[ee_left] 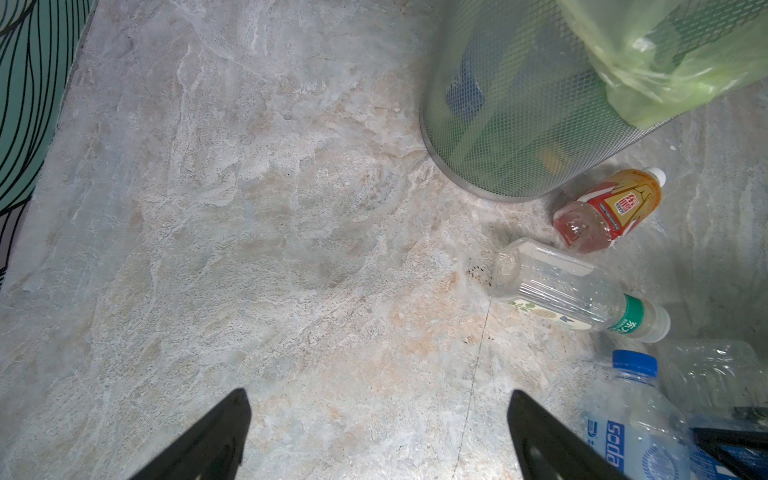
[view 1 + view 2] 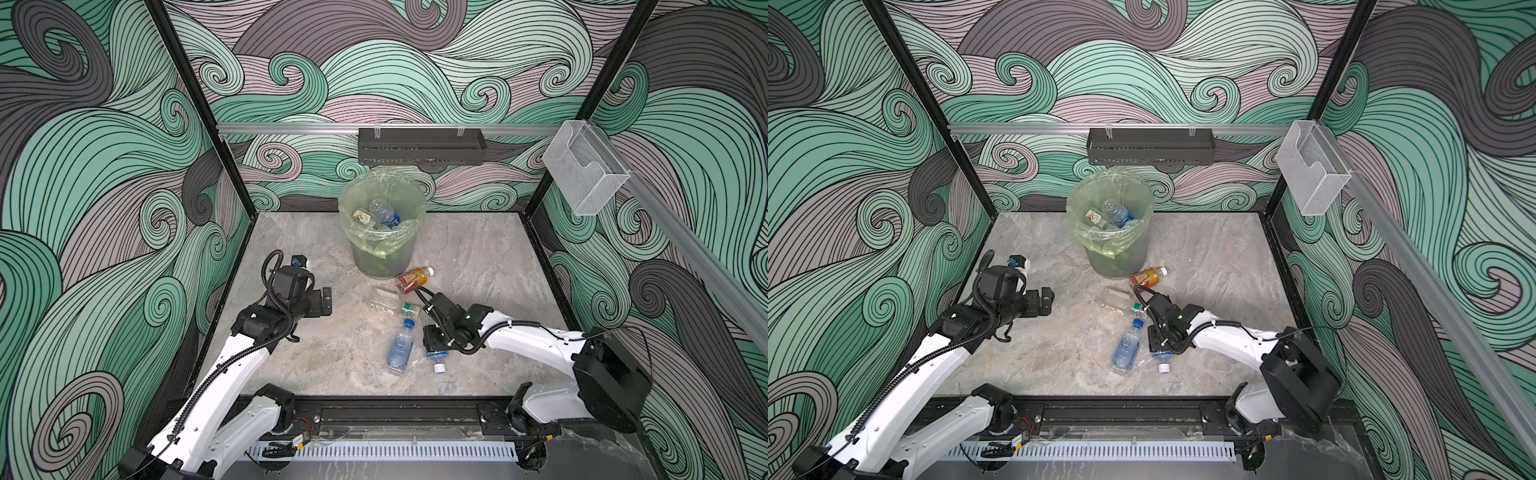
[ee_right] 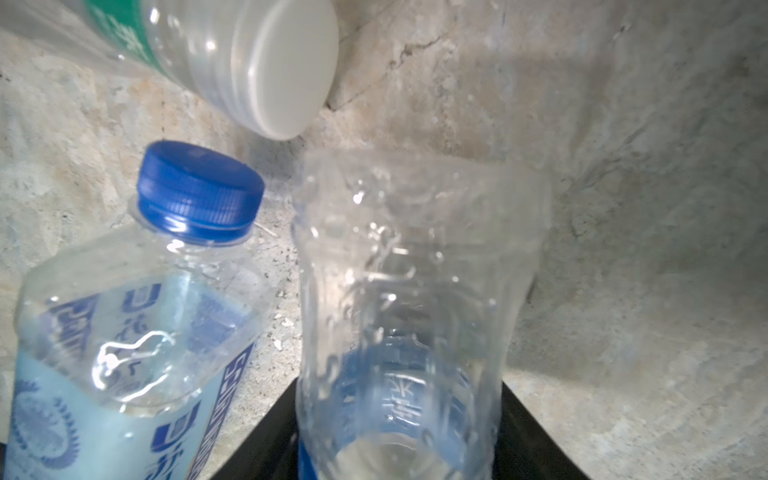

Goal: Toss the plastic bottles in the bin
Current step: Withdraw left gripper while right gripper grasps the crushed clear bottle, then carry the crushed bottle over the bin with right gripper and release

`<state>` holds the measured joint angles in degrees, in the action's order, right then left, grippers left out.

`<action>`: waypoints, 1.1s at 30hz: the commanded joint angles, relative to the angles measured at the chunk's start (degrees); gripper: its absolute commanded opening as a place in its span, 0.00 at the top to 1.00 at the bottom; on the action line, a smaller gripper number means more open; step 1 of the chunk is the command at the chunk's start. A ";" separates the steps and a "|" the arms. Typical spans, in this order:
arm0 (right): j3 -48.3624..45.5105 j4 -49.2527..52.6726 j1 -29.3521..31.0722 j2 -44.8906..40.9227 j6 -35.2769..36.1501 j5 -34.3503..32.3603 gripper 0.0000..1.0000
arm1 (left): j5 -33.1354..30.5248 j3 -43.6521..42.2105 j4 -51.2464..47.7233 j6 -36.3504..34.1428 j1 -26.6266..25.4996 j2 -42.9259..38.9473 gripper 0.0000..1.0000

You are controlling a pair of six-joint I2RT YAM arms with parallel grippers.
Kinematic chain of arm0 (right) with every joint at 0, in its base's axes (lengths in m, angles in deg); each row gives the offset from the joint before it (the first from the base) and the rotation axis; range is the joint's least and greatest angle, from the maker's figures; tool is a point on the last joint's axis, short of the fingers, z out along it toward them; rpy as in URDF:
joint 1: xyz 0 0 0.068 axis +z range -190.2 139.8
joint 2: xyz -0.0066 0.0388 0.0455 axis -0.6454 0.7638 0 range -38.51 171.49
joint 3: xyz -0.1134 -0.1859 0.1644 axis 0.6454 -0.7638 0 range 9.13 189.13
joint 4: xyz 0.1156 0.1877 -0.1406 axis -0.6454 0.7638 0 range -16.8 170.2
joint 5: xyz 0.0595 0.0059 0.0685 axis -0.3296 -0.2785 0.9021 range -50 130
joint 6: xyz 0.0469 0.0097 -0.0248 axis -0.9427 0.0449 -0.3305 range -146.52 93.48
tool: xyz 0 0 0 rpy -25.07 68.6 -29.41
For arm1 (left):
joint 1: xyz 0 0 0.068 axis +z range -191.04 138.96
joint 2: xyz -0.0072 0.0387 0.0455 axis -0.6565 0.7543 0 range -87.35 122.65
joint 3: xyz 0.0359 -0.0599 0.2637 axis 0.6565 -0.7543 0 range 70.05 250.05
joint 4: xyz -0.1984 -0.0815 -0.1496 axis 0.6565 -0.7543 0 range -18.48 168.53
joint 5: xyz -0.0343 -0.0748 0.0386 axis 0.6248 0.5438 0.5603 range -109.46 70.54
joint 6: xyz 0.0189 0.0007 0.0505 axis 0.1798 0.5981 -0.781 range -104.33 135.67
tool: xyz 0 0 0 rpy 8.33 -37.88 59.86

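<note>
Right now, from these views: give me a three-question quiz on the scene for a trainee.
1. True or false: the left hand is open and empty.
2. How many plastic drink bottles lie on the grey marbled tabletop, outside the round grey mesh bin lined with a yellow-green bag?
3. The right hand straddles a clear blue-labelled plastic bottle. Its cap colour? A white, B blue, C green.
Key: 1 true; 2 four; 3 A.
</note>
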<state>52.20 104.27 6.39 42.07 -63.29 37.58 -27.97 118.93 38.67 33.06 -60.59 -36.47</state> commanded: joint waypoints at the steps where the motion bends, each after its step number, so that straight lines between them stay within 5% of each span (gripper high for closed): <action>1: 0.06 3.02 -1.55 -0.10 1.21 -4.62 0.49 | -0.10 0.14 1.28 -0.79 0.57 0.02 0.01; 11: 2.14 3.27 -9.19 -6.45 6.67 -2.65 0.51 | 0.57 0.86 2.36 -0.80 0.80 1.07 0.01; 19: 10.02 -1.10 -16.34 -13.22 13.59 7.44 0.54 | 1.92 0.77 3.15 -1.06 0.80 2.21 0.01; 24: 28.40 -6.01 -18.47 -7.80 18.32 16.74 0.54 | 2.62 1.17 3.49 -0.67 0.83 2.35 0.01; 29: 54.66 -12.93 -19.03 10.76 18.37 22.14 0.54 | 4.05 0.86 4.20 0.40 0.88 1.78 0.01; 33: 80.12 -8.39 -18.82 28.89 17.59 19.39 0.25 | 4.38 -0.01 4.52 1.05 0.83 0.53 0.01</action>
<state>122.53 93.51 -12.19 62.22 -46.18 56.62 -24.67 118.93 42.12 33.08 -60.17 -34.46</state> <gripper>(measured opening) 0.724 0.986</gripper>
